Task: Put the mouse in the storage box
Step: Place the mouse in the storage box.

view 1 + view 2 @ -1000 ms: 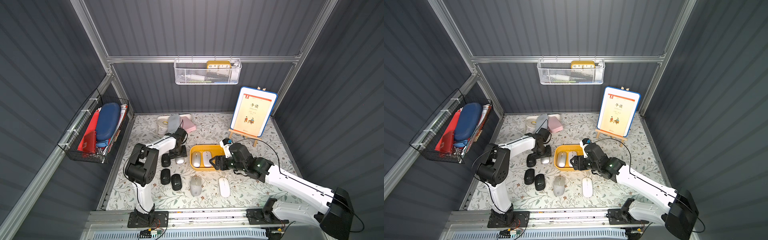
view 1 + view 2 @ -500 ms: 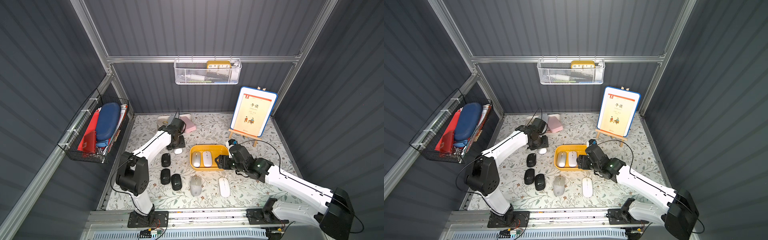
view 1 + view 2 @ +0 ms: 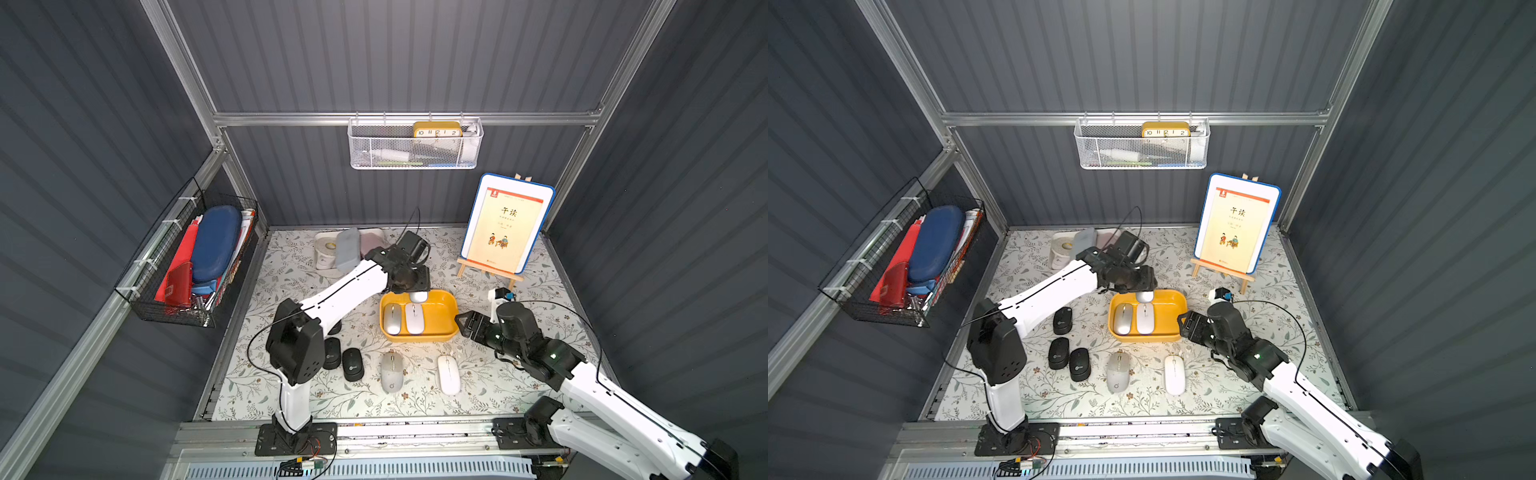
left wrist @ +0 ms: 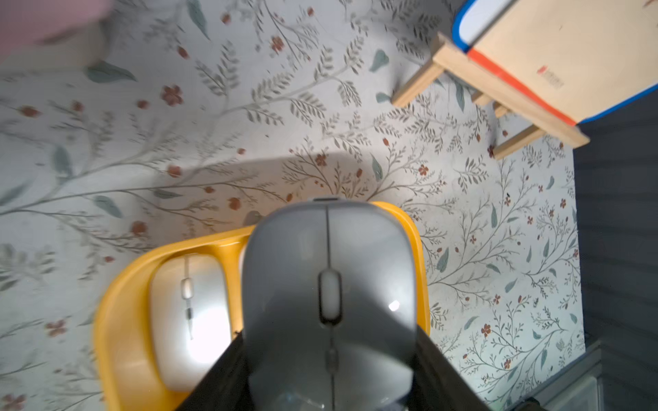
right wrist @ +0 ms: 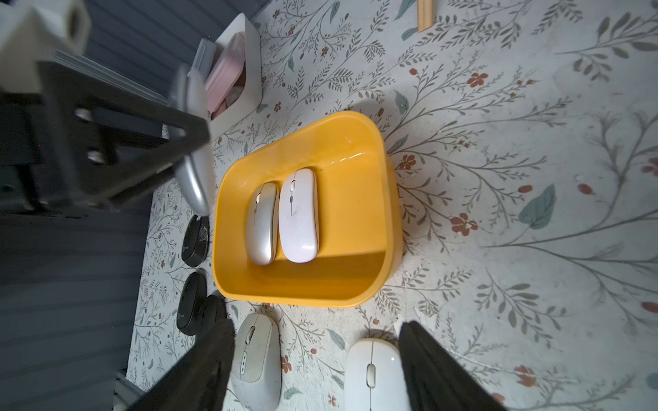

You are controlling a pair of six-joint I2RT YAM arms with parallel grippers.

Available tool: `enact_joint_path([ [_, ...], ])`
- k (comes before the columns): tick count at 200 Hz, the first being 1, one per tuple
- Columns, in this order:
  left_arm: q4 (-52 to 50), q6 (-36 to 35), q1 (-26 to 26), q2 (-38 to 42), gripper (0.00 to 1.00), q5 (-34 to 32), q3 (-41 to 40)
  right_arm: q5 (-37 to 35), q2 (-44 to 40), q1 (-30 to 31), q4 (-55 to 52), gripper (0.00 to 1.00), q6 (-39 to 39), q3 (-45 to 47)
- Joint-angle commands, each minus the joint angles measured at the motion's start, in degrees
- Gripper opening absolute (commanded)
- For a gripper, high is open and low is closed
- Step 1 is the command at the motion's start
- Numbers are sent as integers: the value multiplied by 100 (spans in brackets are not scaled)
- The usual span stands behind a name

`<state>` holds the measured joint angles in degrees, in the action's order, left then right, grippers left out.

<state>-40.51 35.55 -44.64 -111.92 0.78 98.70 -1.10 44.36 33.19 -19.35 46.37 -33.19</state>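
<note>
Your left gripper [image 3: 417,287] clamps a grey mouse [image 4: 329,302] just over the yellow storage box's [image 3: 419,337] far rim, parallel to two mice [image 3: 392,319] inside. Your right gripper [image 3: 464,325] stands open, empty.

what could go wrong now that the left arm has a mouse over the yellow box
1. The mouse in the left end effector hangs near the box rim, not over its middle; dropped here, it may hit the rim and tumble out.
2. Two mice already lie in the box; it could land on them.
</note>
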Motion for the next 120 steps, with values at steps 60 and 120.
enact_joint_path([
  [60,671,696,-363,-549,54,634,1,120,-310,-68,-183,78,100,251],
  [120,786,979,-557,-611,54,531,-460,134,-619,-76,-339,78,65,328],
])
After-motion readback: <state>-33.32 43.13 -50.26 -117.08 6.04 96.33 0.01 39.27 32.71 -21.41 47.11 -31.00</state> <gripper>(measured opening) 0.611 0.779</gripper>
